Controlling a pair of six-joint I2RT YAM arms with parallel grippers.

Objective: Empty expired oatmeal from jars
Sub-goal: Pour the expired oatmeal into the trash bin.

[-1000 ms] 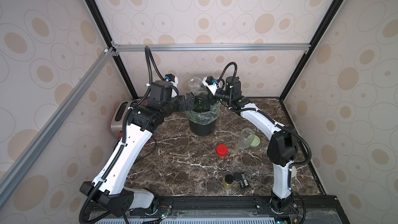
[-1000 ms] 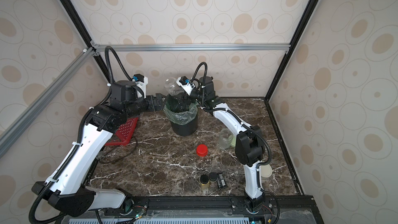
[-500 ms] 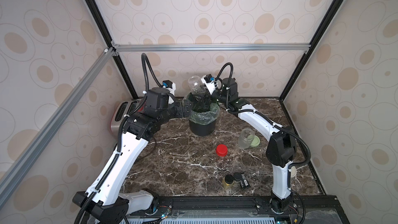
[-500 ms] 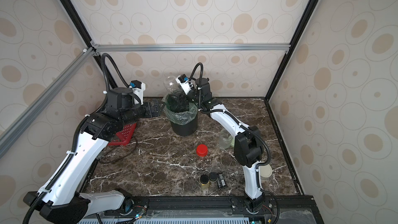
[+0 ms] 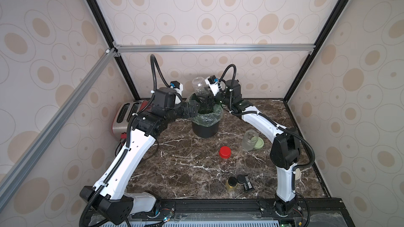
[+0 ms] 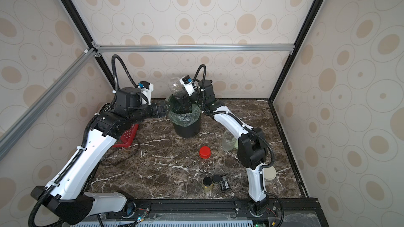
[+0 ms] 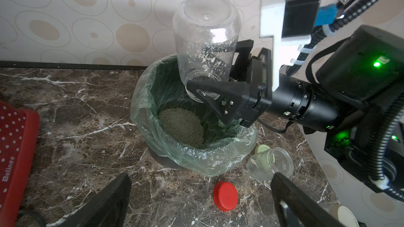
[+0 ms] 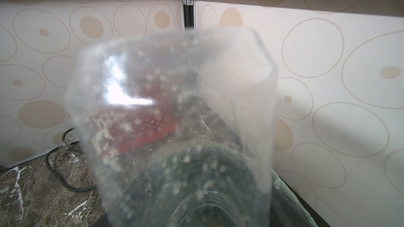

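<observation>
Three jars are counted: inverted jar [image 5: 200, 86] above the bin [image 5: 204, 131], open jar [image 5: 249, 140] and capped jar [image 6: 270, 174] in front of it. One red lid [image 5: 225, 152], one green lid [image 5: 259, 143], two bottles [image 5: 232, 182] and one toaster [image 5: 129, 114] are recorded.

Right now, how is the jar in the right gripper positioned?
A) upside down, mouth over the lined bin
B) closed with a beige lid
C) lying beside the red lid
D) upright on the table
A: the right gripper holds the jar inverted by its neck, open mouth above the green-lined bin, where oatmeal lies.
</observation>
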